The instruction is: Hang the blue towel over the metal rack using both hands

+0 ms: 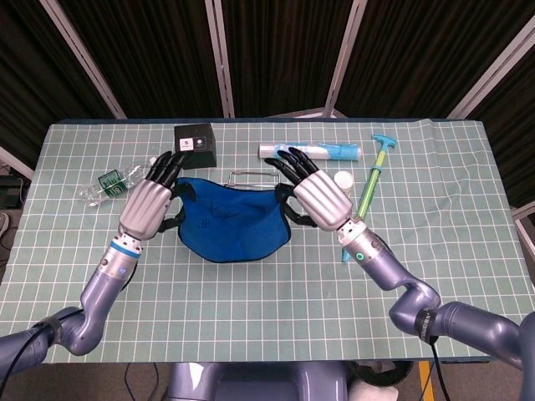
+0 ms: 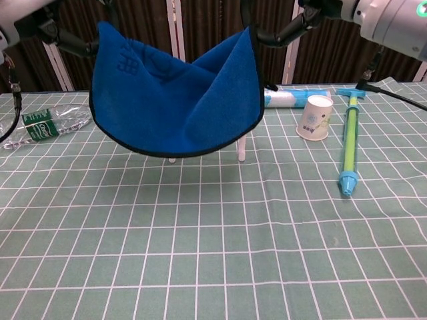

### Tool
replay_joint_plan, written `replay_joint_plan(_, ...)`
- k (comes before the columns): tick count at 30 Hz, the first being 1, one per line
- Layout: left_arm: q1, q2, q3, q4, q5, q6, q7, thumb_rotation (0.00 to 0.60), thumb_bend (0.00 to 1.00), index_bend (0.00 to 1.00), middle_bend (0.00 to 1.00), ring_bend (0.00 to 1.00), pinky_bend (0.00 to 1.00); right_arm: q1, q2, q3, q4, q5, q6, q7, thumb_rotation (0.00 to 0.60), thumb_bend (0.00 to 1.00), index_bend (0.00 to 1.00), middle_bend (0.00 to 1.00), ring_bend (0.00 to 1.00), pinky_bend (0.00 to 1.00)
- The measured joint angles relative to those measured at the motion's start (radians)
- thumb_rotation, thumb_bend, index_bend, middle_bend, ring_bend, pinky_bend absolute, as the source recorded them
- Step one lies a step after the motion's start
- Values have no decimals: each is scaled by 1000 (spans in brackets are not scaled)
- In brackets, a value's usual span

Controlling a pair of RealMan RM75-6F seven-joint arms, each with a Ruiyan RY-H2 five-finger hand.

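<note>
The blue towel (image 1: 230,224) (image 2: 175,100) hangs in the air above the table, sagging between my two hands. My left hand (image 1: 152,202) pinches its left top corner and my right hand (image 1: 316,192) pinches its right top corner, other fingers spread. In the chest view the hands are mostly cut off at the top edge. The metal rack (image 1: 255,176) stands just behind the towel; only its top bar shows in the head view, and its feet (image 2: 241,153) peek out under the towel in the chest view.
A black box (image 1: 195,145), a plastic bottle (image 1: 115,180), a rolled white-and-blue tube (image 1: 330,151), a paper cup (image 2: 315,117) and a green-blue pump (image 2: 348,143) lie on the checked cloth around the rack.
</note>
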Motion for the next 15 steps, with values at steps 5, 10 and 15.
replay_joint_plan(5,-36,16,-59,14,-76,-29,12,600,566,805,0,0,0,30,-3,47,35,66,-41,8,600,498,703,98,0,18)
replay_joint_plan(10,-80,14,-113,51,-149,-50,31,600,565,805,0,0,0,72,-28,96,97,131,-84,9,600,498,703,100,0,18)
replay_joint_plan(15,-99,2,-129,75,-170,-47,26,600,566,806,0,0,0,107,-45,124,139,164,-114,12,600,498,706,101,0,17)
